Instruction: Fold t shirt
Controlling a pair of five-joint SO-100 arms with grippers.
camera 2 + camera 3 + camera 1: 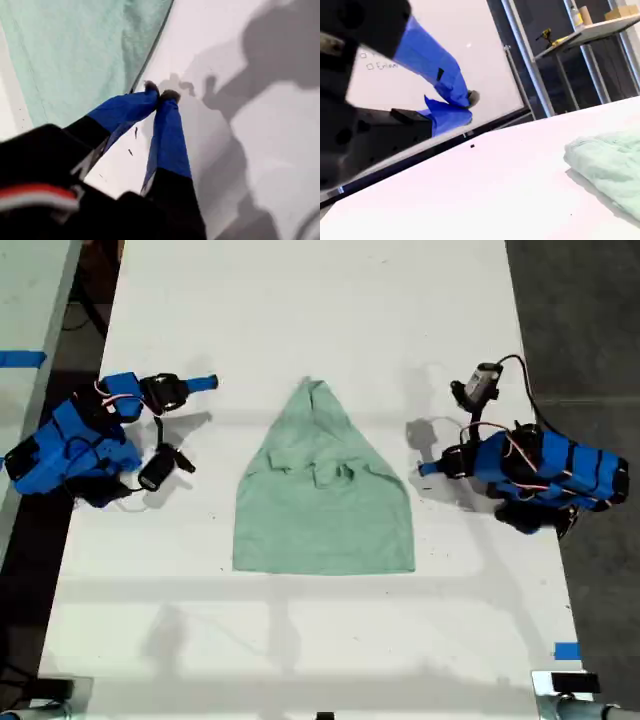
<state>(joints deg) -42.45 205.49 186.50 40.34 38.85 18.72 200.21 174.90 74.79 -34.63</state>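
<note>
The t shirt [322, 502] lies flat in the middle of the white table [300, 640], pale mint green and wrinkled. Its point faces the far end and its straight hem faces the near edge. My first gripper [425, 469] is shut and empty at the exterior view's right. Its blue tips [161, 93] hang low over the table, just beside the t shirt's [75, 50] side edge. At the exterior view's left my second gripper [210, 383] is shut and empty, held level above the table and apart from the cloth. In its wrist view the second gripper [468, 107] shows with the t shirt [610, 160] off to one side.
Dark floor runs along both long sides of the table. Blue tape marks sit near the table's corner [567, 650] and on a neighbouring surface [20, 358]. A whiteboard [470, 50] and a shelf with bottles [590, 30] stand beyond the table's far end.
</note>
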